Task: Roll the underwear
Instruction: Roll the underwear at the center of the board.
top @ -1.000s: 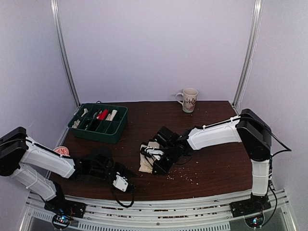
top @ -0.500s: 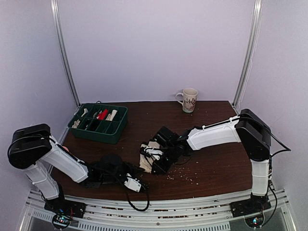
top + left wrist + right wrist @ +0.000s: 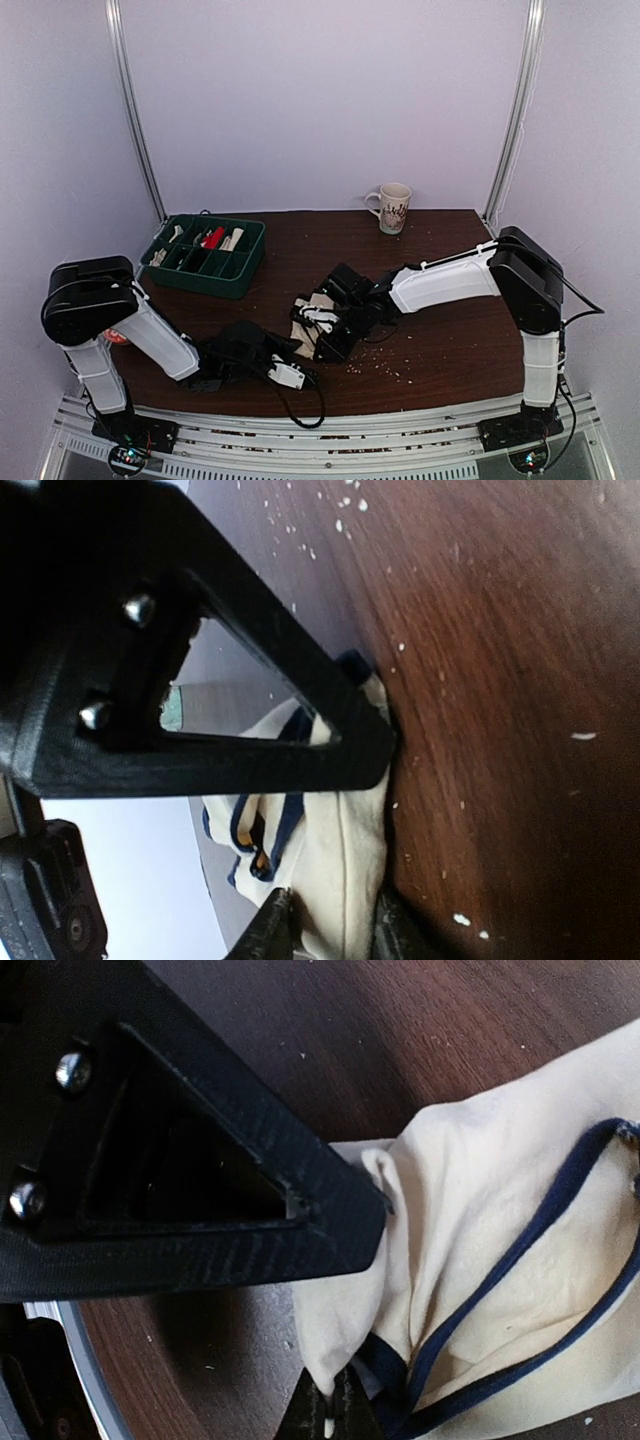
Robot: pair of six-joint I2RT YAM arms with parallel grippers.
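Tabletop: a dark brown wooden tabletop (image 3: 450, 340) carries everything, and pale crumbs (image 3: 385, 372) are scattered over its near half.
Underwear: the cream cotton underwear with navy blue trim (image 3: 302, 338) lies bunched near the middle of the tabletop, slightly towards the near edge, between the two arms.
Right claw: the right claw (image 3: 328, 1415) reaches in from the right and sits over the near-right part of the garment. Its black fingertips are pressed together on a fold of cream cloth beside a line of the navy trim, so it has hold of the underwear.
Left claw: the left claw (image 3: 330, 935) lies low over the wood at the garment's near-left edge. Its two fingertips stand somewhat apart with cream cloth lying between them. Whether they actually pinch the cloth cannot be told.
Tray: a dark green plastic tray with compartments (image 3: 200, 277) sits at the far left, well apart from the underwear, with small white and red items in it.
Mug: a white ceramic mug with a printed pattern (image 3: 392, 208) stands upright at the far edge, its handle to the left.
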